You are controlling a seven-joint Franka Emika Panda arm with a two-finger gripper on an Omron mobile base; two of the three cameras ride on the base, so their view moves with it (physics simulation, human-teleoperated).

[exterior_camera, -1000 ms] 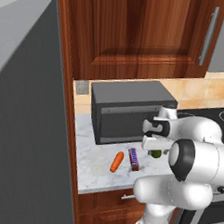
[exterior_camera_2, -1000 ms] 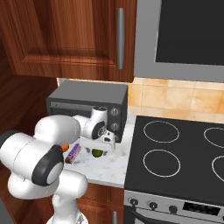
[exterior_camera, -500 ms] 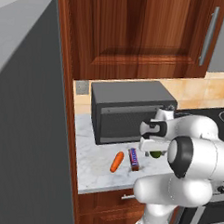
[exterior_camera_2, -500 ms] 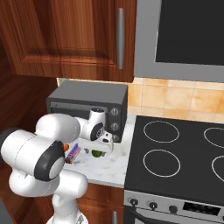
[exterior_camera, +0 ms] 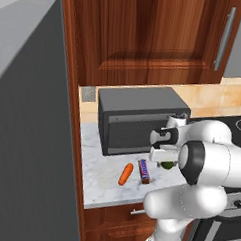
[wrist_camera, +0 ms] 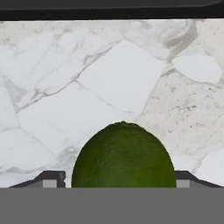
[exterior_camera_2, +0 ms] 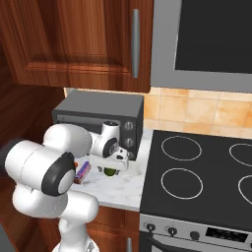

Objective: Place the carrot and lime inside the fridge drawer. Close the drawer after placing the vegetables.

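The lime [wrist_camera: 124, 157], a dark green ball, lies on the marble counter [exterior_camera: 104, 181] directly under my hand. My gripper [wrist_camera: 120, 179] stands open, with a fingertip low on either side of the lime and a thin gap at the left one only. From the base views the hand hangs over the lime [exterior_camera: 166, 165] [exterior_camera_2: 110, 171] in front of the toaster oven. The orange carrot [exterior_camera: 125, 174] lies on the counter to the left, apart from the hand. The fridge drawer is out of view.
A purple-wrapped snack bar [exterior_camera: 144, 171] lies between carrot and lime. A dark toaster oven [exterior_camera: 137, 118] stands just behind the hand. The black stove top [exterior_camera_2: 197, 172] adjoins the counter on the right. A tall grey panel [exterior_camera: 31, 138] walls off the left.
The hand has eased down a little over the lime. Carrot, snack bar and lime lie where they were.
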